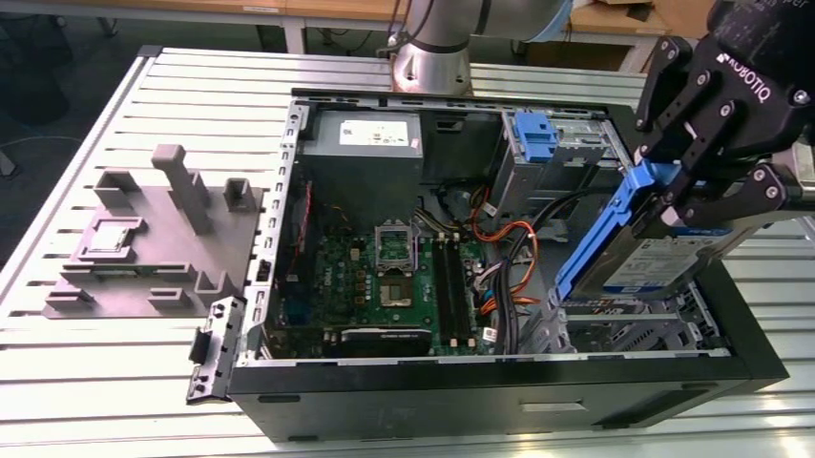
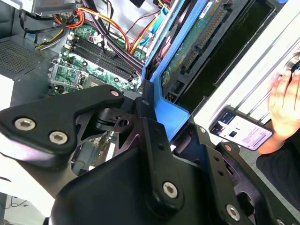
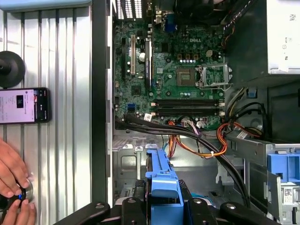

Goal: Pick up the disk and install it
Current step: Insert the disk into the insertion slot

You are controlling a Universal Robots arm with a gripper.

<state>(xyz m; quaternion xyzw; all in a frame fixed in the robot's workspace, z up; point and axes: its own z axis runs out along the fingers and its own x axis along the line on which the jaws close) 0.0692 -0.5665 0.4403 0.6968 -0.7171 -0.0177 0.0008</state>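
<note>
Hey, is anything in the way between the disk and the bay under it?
Nothing visible. The gripper holds the disk tilted over the bay, whose metal frame looks bare beneath it. Cables run beside it, on the exterior view's left, not under the disk.

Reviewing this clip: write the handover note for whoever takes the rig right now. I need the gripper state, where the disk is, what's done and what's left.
Gripper: shut on the disk, clamping its blue carrier.
Disk: held clear of the table, tilted on edge, above the metal drive bay at the exterior view's right of the open computer case.
Done: the pick-up.
Left: the disk is not yet seated in the bay.
Note: a person's hand is on the table beside the case, near a phone.
</note>
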